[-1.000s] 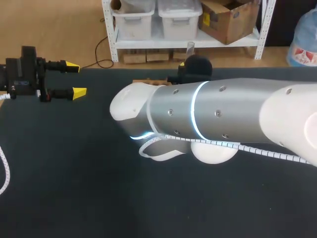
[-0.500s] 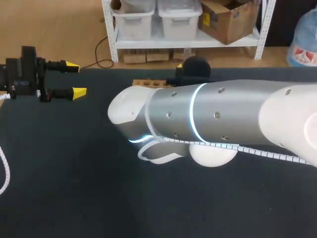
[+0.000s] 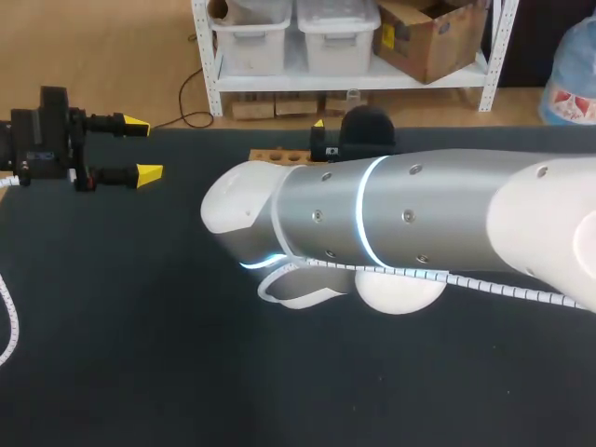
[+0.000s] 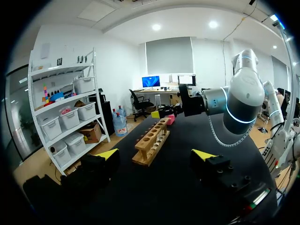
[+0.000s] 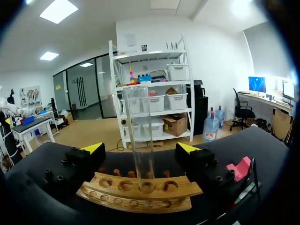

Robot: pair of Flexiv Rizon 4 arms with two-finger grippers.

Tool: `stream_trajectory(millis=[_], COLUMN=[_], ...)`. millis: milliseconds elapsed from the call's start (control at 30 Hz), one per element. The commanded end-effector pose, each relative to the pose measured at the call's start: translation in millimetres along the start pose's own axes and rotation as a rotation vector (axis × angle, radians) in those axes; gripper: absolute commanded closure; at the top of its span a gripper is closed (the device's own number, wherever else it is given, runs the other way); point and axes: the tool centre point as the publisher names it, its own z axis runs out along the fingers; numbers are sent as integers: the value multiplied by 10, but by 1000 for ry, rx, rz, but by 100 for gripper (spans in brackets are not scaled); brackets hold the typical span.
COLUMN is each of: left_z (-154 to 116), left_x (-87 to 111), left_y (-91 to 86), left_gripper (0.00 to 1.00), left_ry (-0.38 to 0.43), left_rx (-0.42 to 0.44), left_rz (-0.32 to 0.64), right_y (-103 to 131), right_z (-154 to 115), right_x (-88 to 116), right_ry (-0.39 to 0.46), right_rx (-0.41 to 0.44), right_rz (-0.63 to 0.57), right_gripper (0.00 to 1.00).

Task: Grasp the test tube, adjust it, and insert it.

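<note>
A clear test tube (image 5: 139,136) stands upright in a middle hole of the wooden rack (image 5: 140,192). My right gripper (image 5: 140,148) is open around it, and its yellow fingertips (image 5: 93,147) stand clear of the glass on both sides. In the head view the right arm covers most of the rack (image 3: 279,155), while the right gripper (image 3: 340,126) sits at the table's far edge with the tube's top (image 3: 354,96) just above it. My left gripper (image 3: 142,147) is open and empty at the far left. From the left wrist view, the rack (image 4: 151,145) lies ahead of the left gripper (image 4: 155,154).
A pink block (image 5: 239,167) lies on the black table beside the rack. A white coiled cable (image 3: 7,317) hangs along the table's left edge. My right arm (image 3: 419,223) spans the middle of the table.
My right gripper's fingers have spread apart and let go of the test tube, which has sunk lower into the rack. The left arm has not moved.
</note>
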Motion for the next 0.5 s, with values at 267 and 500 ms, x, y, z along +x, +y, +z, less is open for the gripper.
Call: stream_trajectory(millis=[267, 500], left_z=[-2, -2], left_x=[17, 17], left_y=[-6, -6], left_gripper=[0, 0], left_ry=[-6, -6], left_rx=[-3, -3], left_rz=[4, 4], right_y=[-99, -153], right_z=[-233, -385], right_x=[-157, -166], right_ry=[70, 142], right_rx=[-154, -295], right_rz=[-34, -71], right_gripper=[0, 0])
